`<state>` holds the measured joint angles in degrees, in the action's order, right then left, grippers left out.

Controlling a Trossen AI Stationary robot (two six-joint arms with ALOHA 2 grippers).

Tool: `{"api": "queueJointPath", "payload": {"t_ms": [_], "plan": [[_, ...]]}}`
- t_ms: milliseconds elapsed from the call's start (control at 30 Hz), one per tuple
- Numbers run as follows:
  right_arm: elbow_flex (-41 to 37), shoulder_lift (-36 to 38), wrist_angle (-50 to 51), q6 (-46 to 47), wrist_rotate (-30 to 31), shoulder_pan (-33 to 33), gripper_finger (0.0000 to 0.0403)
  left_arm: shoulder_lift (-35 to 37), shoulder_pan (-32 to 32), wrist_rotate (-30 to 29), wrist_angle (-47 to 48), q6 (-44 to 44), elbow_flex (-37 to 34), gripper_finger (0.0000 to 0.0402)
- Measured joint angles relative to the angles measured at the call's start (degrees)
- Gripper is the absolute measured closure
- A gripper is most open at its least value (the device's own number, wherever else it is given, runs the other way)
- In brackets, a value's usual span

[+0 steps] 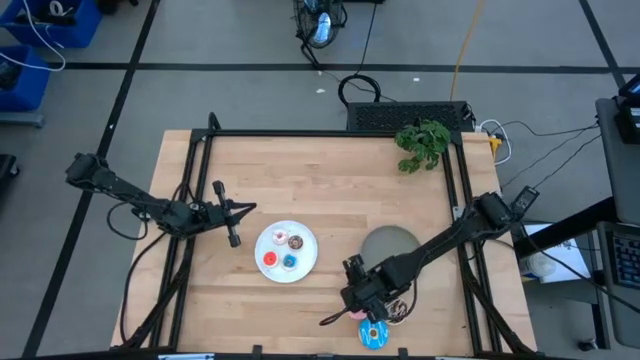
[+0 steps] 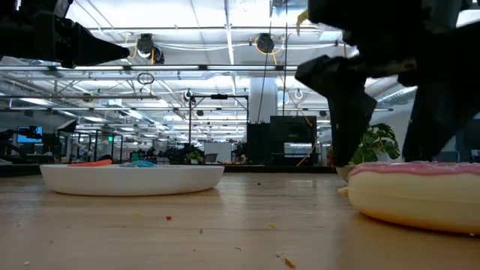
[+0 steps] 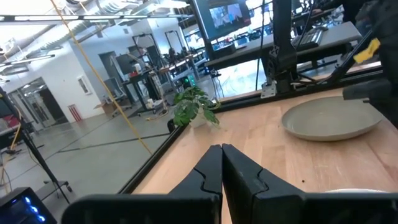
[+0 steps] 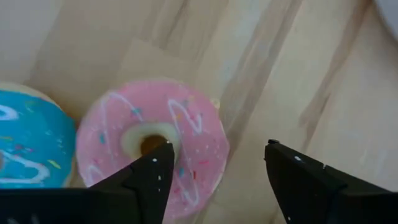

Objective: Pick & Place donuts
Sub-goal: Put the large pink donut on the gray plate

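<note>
A large pink donut [image 4: 155,134] lies flat on the table near its front edge, next to a large blue donut [image 4: 25,149] [image 1: 373,335]. A sprinkled chocolate donut [image 1: 399,312] lies beside them. My right gripper [image 4: 217,155] [image 1: 357,298] is open just above the pink donut. One fingertip [image 4: 158,163] is over the hole and the other [image 4: 280,155] is past the rim. In the high view the gripper mostly hides this donut. Several small donuts lie on the white plate [image 1: 287,272]. My left gripper [image 1: 236,214] [image 3: 222,163] is shut and empty, left of that plate.
An empty grey plate [image 1: 390,243] [image 3: 329,118] lies right of the white plate, just beyond my right gripper. A small green plant [image 1: 423,143] stands at the table's far right corner. A black frame runs along the table's edges. The table's far half is bare wood.
</note>
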<state>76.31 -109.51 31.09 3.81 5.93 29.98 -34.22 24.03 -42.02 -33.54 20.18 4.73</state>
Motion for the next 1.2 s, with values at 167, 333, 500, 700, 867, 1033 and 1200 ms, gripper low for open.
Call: {"api": "queueJointPath", "payload": {"t_ms": [167,333,500,700,867,1033,1200], "plan": [[0.0,-1.9,-1.1,0.0,-0.2,0.0,0.0176,0.0,0.0,0.0,0.0,0.1,0.0,0.0385],[0.0,-2.9,-1.5,-0.2,-3.1,-0.7,0.0177,0.0,0.0,0.0,0.0,0.5,0.0,0.0385],[0.0,-2.9,-1.4,-0.2,-3.3,-1.2,0.0199,0.0,0.0,0.0,0.4,0.6,0.0,0.0385],[0.0,-2.9,-1.4,-1.4,-3.3,-1.6,0.0279,0.0,0.0,0.0,0.5,0.7,0.0,0.0385],[-0.1,-2.6,-2.0,-1.6,-3.2,-2.3,0.0357,0.0,0.0,0.0,0.5,0.6,0.0,0.0385],[-0.1,0.0,-2.6,-3.1,-3.0,-3.0,0.0394,0.0,0.0,0.0,0.5,0.6,0.0,0.0385],[-0.1,5.6,-1.6,-2.6,-3.0,-4.0,0.0378,0.0,0.0,0.0,0.5,0.6,0.0,0.0385]]}}
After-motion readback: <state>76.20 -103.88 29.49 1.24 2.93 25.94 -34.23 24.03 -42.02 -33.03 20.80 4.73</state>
